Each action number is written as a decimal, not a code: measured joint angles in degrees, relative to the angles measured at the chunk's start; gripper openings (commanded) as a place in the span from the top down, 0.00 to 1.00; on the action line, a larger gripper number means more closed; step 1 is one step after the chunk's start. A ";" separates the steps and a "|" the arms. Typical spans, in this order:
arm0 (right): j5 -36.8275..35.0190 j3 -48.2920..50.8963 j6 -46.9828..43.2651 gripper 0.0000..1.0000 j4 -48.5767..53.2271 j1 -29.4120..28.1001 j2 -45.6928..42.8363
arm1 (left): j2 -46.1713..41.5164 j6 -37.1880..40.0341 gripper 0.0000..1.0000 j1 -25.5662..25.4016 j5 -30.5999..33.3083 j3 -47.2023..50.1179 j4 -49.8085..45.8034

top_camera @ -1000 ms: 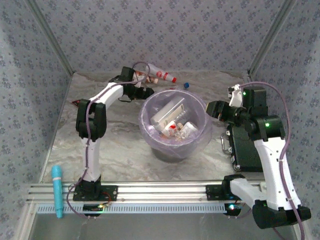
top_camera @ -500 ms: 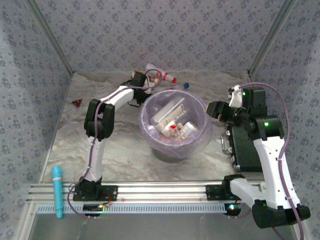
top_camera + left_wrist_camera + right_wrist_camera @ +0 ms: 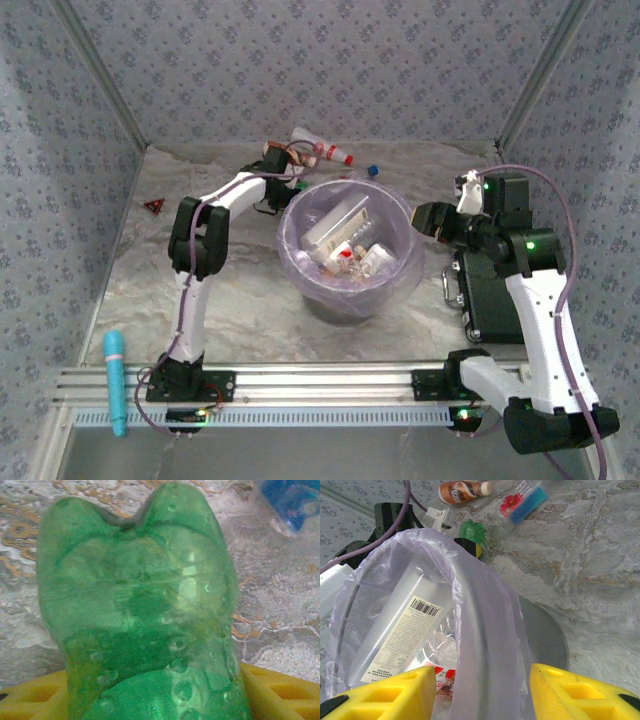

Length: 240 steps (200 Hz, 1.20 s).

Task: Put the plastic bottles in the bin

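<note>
Nearest the arm bases, a light blue cylindrical stick (image 3: 114, 380) lay by the metal rail; it was not a task item. Mid-table stood the large round bin lined with a translucent lavender bag (image 3: 396, 278). It held several bottles, among them a long white plastic bottle with a barcode label (image 3: 402, 622) lying slantwise, with smaller clear ones below it. The right gripper (image 3: 481, 677) hovered at the bin's right rim, jaws moderately apart and empty; the bag's edge ran between the yellow fingers, with no pinch evident. A small red triangle (image 3: 152, 205) sat near the left wall, well apart. Just beyond the bin's far-left rim, the left gripper (image 3: 155, 700) had its yellow fingers on either side of a green translucent plastic bottle (image 3: 140, 605), pads still closing on it; whether the bottle touched the marbled table (image 3: 280, 630) could not be told. Farther back lay a brown-labelled bottle with a pale cap (image 3: 462, 490) and a clear bottle with a blue label (image 3: 525, 502). Judgement: most bottles were binned; the green one and at least two behind it were left.
</note>
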<state>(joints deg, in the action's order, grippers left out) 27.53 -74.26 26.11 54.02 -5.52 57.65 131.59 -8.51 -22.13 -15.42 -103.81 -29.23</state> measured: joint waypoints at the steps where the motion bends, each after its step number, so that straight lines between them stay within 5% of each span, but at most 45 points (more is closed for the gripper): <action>1: 0.00 0.00 0.00 0.46 0.00 0.00 0.00 | 0.00 -0.17 0.36 0.04 -0.02 0.07 0.15; 139: 2.34 0.13 0.13 0.48 -1.11 0.04 1.07 | -6.25 -3.15 0.54 6.27 2.86 7.02 5.90; 189: 3.39 0.66 1.11 0.55 -1.99 -0.35 1.07 | -21.27 -2.16 0.55 7.06 5.70 10.86 5.62; 240: 3.10 2.47 1.53 0.62 -3.04 -2.56 3.04 | -39.15 -0.33 0.69 6.58 5.07 11.58 3.37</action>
<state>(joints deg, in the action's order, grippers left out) 30.63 -71.79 27.64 50.98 -8.08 60.69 92.44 -8.84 -15.55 -10.35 -92.23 -25.87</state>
